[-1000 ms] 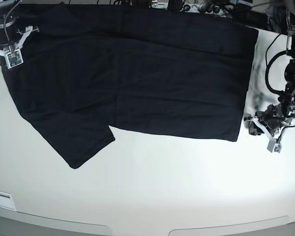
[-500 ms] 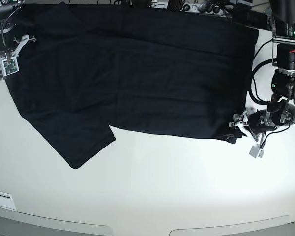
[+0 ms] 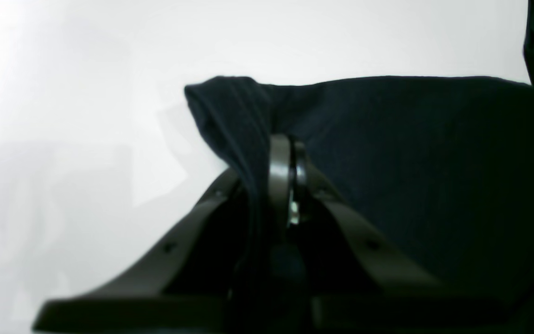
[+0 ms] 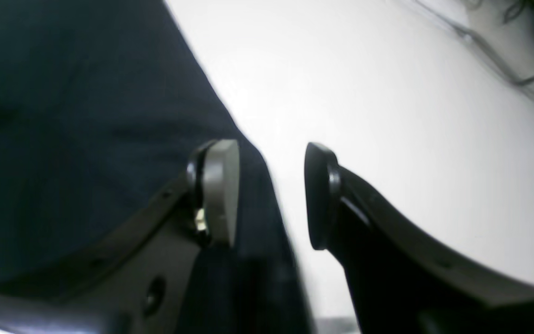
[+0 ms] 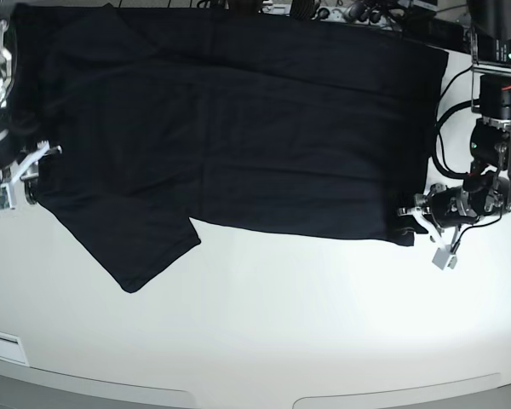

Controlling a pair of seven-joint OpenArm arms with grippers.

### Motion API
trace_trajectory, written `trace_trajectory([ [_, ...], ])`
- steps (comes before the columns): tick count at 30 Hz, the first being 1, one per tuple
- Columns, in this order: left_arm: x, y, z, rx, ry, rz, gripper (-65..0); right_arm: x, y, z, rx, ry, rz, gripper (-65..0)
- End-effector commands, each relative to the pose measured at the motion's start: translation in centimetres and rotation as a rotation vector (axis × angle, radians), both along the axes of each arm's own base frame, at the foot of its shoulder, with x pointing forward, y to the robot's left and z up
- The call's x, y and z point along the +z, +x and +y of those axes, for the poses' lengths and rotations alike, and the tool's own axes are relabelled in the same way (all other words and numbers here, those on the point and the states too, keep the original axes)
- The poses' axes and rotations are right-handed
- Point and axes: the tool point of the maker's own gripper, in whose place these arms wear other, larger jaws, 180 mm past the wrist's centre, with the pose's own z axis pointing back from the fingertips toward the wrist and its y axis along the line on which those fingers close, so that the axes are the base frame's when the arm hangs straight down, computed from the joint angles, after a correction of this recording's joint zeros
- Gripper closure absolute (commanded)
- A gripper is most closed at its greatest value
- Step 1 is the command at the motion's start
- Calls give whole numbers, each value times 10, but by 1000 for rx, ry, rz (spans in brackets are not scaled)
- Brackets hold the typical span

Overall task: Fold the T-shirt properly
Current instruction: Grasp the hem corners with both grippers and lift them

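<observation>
The black T-shirt point(image 5: 238, 128) lies spread flat over the far half of the white table point(image 5: 281, 324), with one sleeve point(image 5: 136, 247) pointing toward the front left. At its near right hem corner my left gripper point(image 5: 409, 220) is shut on a bunched fold. In the left wrist view that gripper point(image 3: 285, 176) pinches the T-shirt point(image 3: 410, 162) between closed jaws. My right gripper point(image 5: 25, 175) stands at the shirt's left edge above the sleeve. In the right wrist view this gripper point(image 4: 269, 195) is open, one fingertip point(image 4: 216, 190) over the T-shirt point(image 4: 63, 139), whose edge runs between the jaws.
Cables and equipment point(image 5: 358, 13) line the far table edge behind the shirt. A black cable point(image 5: 447, 119) loops beside the arm on the right. A pale label point(image 5: 0, 345) sits at the front left corner. White table surface stretches in front of the shirt.
My left gripper moved in to the hem corner, opened and then shut on it. My right gripper travelled down the shirt's left edge toward the sleeve and opened.
</observation>
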Motion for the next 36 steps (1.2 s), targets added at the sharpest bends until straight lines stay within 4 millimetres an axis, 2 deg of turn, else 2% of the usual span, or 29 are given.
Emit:
trace_trajectory([
  [1,-9,-12,11,-24,75,65,0,21,21,-11,-9,20,-61,-262],
  [6,-10,-13,10,-36,75,67,0,10,64,-28,-47,341,7,-262],
  [9,-10,-13,11,-36,76,68,0,-5,82,-37,-85,523,70,-262],
  [16,-10,-13,11,-37,78,68,0,-58,92,-32,-157,855,231,-262],
  [19,-10,-13,11,-37,79,68,0,-80,87,-17,-161,917,284,-262],
  [25,-10,-13,12,-36,82,65,0,-106,79,39,-22,927,388,-261],
  [27,-10,-13,12,-46,90,62,0,-108,79,53,30,910,413,-251],
  [28,-10,-13,12,-58,94,55,0,-108,80,59,57,898,419,-226],
  [29,-8,-11,11,-64,92,46,0,-106,81,63,80,882,426,-171],
  [31,-3,-5,9,-71,86,15,0,-101,85,67,118,851,436,-7],
  [36,25,20,2,-94,57,-86,0,-69,103,73,202,775,364,0],
])
